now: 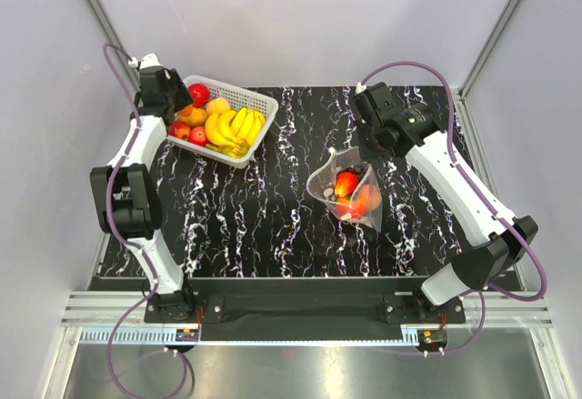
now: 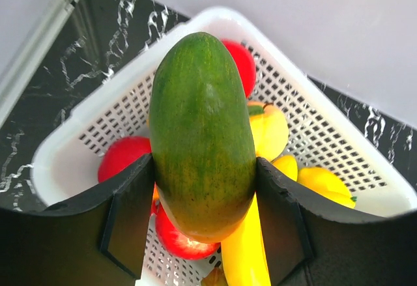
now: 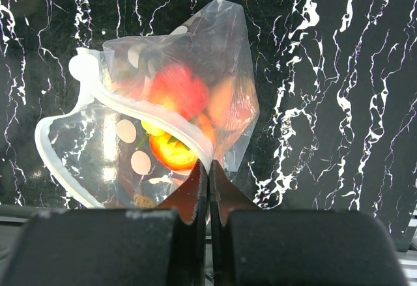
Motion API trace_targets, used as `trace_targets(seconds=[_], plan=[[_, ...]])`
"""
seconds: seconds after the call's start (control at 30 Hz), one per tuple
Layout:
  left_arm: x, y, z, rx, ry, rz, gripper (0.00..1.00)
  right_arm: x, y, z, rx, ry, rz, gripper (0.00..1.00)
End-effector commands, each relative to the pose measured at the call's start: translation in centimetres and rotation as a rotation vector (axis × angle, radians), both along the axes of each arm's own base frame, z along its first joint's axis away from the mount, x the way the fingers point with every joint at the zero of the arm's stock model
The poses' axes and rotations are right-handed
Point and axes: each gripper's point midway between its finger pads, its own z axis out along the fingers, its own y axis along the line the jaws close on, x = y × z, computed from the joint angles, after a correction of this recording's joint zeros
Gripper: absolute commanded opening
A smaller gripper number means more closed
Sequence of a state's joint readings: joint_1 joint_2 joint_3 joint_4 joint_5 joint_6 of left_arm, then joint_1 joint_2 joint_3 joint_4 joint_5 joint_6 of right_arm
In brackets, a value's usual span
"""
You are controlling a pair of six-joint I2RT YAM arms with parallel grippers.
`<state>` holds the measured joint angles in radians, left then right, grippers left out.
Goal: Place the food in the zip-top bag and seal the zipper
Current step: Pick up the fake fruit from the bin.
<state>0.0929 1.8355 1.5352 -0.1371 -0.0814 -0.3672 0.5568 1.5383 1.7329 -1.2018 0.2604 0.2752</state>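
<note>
Left gripper (image 2: 203, 169) clamps green fruit (image 2: 202, 123) over basket (image 1: 259, 104), long axis along the jaws — bag (image 3: 221, 58) lies right of basket, zipper (image 3: 124, 103) pinched in closed jaws of right gripper (image 3: 208, 175).

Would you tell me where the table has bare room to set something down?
Bare: the black marble tabletop between the white lattice basket and the clear dotted zip-top bag, down to the near edge. Crowded: the far left, where the left gripper holds a green oval fruit over the basket, and around the bag, pinched by the right gripper.
</note>
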Motion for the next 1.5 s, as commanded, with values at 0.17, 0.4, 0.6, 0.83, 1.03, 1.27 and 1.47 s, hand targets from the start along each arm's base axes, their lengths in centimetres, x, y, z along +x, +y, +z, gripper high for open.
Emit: trace_targets(seconds=[0.17, 0.4, 0.6, 0.83, 1.03, 1.27, 1.47], plan=[[1.3, -0.7, -0.9, -0.030, 0.018, -0.040, 0.54, -0.5, 0.0, 1.9, 0.032, -0.055, 0.015, 0.00], [1.1, -0.8, -0.5, -0.035, 0.005, -0.046, 0.54, -0.6, -0.1, 1.8, 0.025, -0.052, 0.015, 0.00], [0.6, -1.7, 0.1, -0.061, -0.010, -0.084, 0.53, -0.5, -0.1, 1.7, 0.028, -0.056, 0.013, 0.00], [-4.7, -9.7, 6.0, -0.173, -0.187, -0.301, 0.52, -0.1, 0.3, 1.4, 0.032, -0.053, 0.013, 0.00], [-11.0, -20.1, 10.6, -0.252, -0.328, -0.533, 0.54, 0.0, 0.2, 1.5, 0.022, -0.054, 0.004, 0.00], [-13.3, -25.9, 13.0, -0.213, -0.358, -0.640, 0.56, 0.0, -0.1, 1.7, 0.015, -0.058, -0.004, 0.00], [-8.3, -22.5, 8.3, -0.025, -0.232, -0.462, 0.57, -0.1, -0.1, 1.9, 0.015, -0.059, -0.005, 0.00]])
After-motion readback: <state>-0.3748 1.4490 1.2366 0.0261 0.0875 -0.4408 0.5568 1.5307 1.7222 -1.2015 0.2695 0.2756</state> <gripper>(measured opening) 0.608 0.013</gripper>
